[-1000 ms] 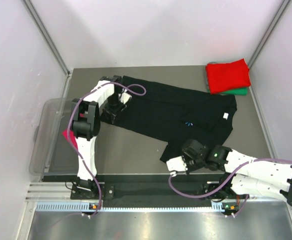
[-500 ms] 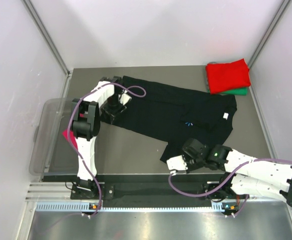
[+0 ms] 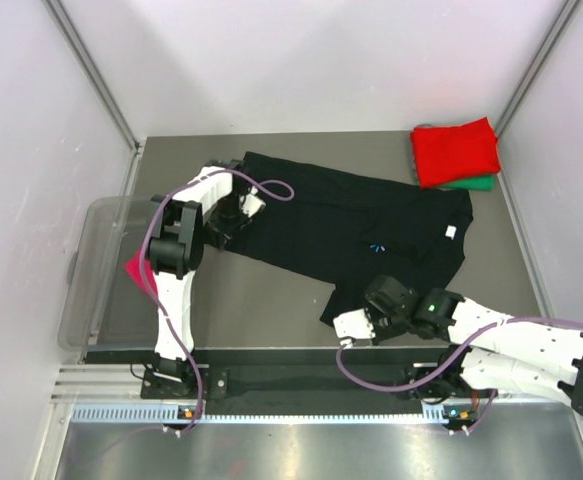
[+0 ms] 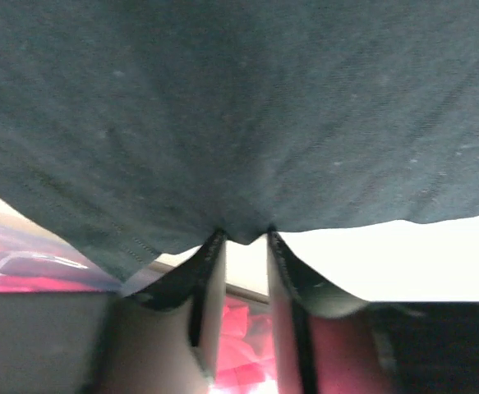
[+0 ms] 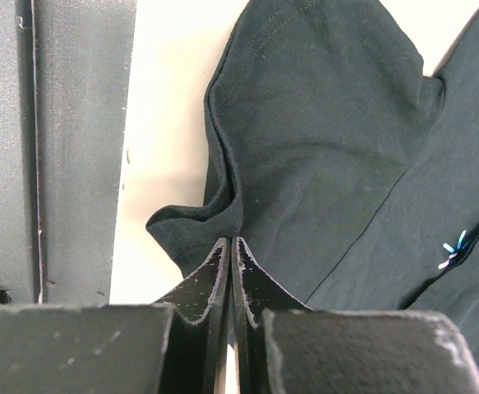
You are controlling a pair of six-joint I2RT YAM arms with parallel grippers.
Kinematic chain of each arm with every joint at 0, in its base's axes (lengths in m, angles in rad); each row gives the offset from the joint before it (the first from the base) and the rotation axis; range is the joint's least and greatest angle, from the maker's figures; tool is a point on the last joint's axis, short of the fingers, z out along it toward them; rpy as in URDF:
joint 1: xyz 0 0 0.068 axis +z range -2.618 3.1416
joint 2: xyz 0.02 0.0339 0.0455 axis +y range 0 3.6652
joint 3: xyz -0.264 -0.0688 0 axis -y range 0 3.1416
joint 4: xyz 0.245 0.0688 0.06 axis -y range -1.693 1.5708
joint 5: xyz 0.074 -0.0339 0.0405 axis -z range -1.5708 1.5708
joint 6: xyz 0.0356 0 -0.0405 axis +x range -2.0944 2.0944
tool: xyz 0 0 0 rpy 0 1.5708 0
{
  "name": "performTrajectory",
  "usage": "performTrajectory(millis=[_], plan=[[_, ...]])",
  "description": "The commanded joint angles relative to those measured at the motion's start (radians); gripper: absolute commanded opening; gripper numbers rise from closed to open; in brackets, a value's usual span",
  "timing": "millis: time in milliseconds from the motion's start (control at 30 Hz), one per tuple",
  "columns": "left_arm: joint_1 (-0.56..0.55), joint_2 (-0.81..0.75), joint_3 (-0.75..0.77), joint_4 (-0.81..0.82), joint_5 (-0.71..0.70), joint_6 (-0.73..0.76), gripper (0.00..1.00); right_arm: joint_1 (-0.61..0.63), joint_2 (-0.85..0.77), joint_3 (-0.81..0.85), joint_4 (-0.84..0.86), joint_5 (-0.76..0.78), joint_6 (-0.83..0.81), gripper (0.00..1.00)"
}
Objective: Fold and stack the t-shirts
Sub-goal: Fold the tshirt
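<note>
A black t-shirt (image 3: 341, 215) lies spread across the table, with its light-blue print (image 3: 375, 246) and white label (image 3: 451, 232) showing. My left gripper (image 3: 223, 218) is at the shirt's left edge. In the left wrist view its fingers (image 4: 210, 271) stand apart under the black cloth (image 4: 239, 107), and a small fold dips between the tips of the left gripper (image 4: 246, 236). My right gripper (image 3: 339, 322) is at the shirt's near corner. In the right wrist view the right gripper (image 5: 233, 240) is shut, pinching the bunched hem of the black shirt (image 5: 329, 139).
A folded red shirt (image 3: 455, 150) lies on a green one (image 3: 476, 184) at the back right corner. A clear plastic bin (image 3: 91, 270) at the left edge holds a magenta shirt (image 3: 136, 270). Walls close in on both sides.
My left arm has shifted a little at the shirt's left edge, its elbow turning and its cable swinging right. The right arm and the shirt's near corner have stayed put.
</note>
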Motion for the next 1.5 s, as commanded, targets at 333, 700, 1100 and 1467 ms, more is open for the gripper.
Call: performTrajectory(millis=[333,700,1100,1467], plan=[[0.004,0.010,-0.048,0.112,-0.059,0.032,0.00,-0.109,-0.060,0.009,0.005,-0.002,0.011,0.00],[0.004,-0.117,-0.008,0.159,-0.117,0.064,0.00,-0.321,-0.177,0.099,-0.067,-0.041,0.017,0.00],[-0.048,-0.100,0.108,0.129,-0.117,0.078,0.00,-0.435,-0.192,0.158,-0.086,-0.114,0.043,0.00],[-0.057,-0.110,0.041,0.158,-0.131,0.078,0.00,-0.438,-0.108,0.128,-0.254,-0.300,-0.153,0.42]])
